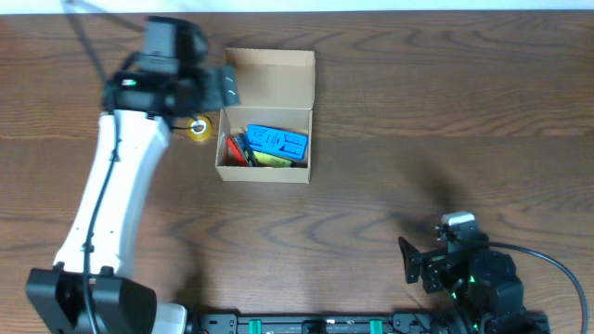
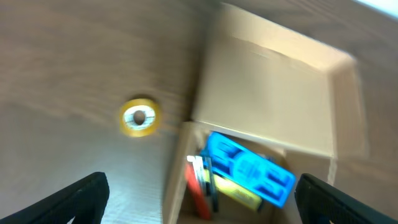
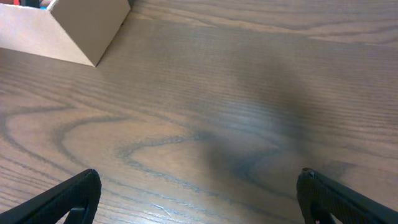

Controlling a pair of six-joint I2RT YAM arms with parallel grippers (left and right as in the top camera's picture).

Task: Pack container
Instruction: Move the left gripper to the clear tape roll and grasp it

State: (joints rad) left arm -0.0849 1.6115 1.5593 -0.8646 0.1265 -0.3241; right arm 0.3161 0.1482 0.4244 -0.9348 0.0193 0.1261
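My left tool [image 2: 199,200] hung spread wide and empty at the left edge of the container [image 1: 264,173], with a yellow tape roll [image 2: 139,116] on the worktop [image 1: 418,121] just beside it. My right tool [image 3: 199,199], equally spread and empty, sat well apart, near right.

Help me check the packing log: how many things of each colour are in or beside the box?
Blue: 1, slab in the box
Red: 1, stick
Yellow: 2, roll outside, bar inside
Dark: 1, strip
Total: 5; more may lie hidden.

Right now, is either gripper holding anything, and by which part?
Nothing is held. The left gripper is open above the cardboard box and yellow roll; the right gripper is open over the table.
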